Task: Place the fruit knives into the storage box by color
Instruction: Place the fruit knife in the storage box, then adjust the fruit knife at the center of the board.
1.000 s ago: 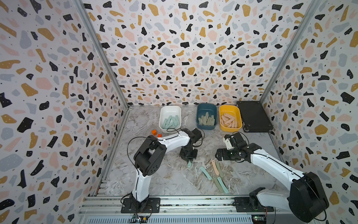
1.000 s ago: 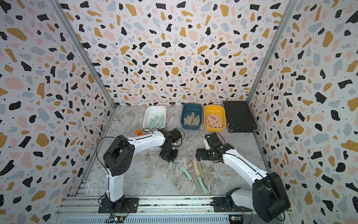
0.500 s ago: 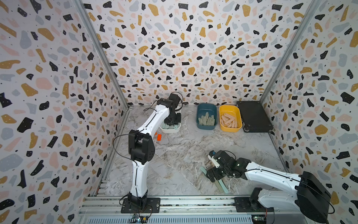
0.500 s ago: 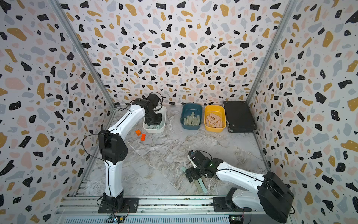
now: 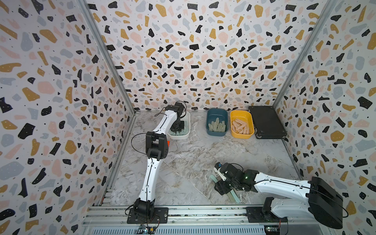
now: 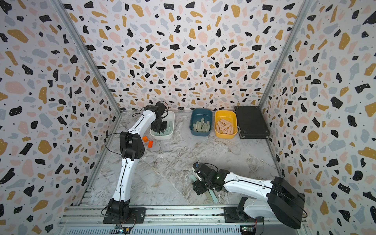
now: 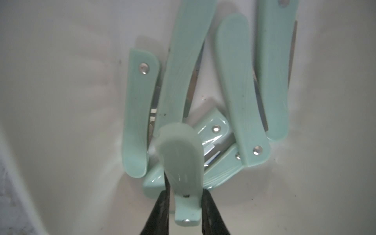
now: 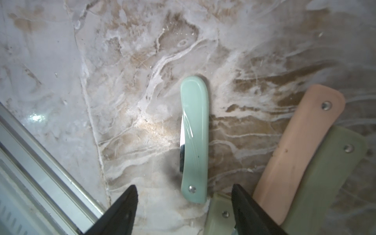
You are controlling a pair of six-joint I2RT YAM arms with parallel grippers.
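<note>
My left gripper [image 7: 185,195] hangs inside the white storage box [image 5: 188,130], open. A mint-blue fruit knife [image 7: 181,162] stands loosely between its fingers, with a thin gap on one side, above several mint knives on the box floor. My right gripper [image 8: 184,189] is low over the table near the front, open. Between its fingers lie the end of a mint knife [image 8: 194,138] and the end of a sage green knife [image 8: 219,211]. A peach knife [image 8: 301,146] lies just outside one finger. The teal box [image 5: 209,117] holds sage knives, the yellow box [image 5: 234,114] peach ones.
A flat black case [image 5: 266,122] lies to the right of the yellow box at the back. Two small orange blocks [image 6: 150,143] sit in front of the white box beside my left arm's elbow. The metal front rail [image 5: 183,211] runs close in front of the right gripper's spot.
My left arm swung from mid-table to the white box carrying a mint knife, and its jaws have loosened. My right arm came forward and down over the front knives, jaws narrowing.
</note>
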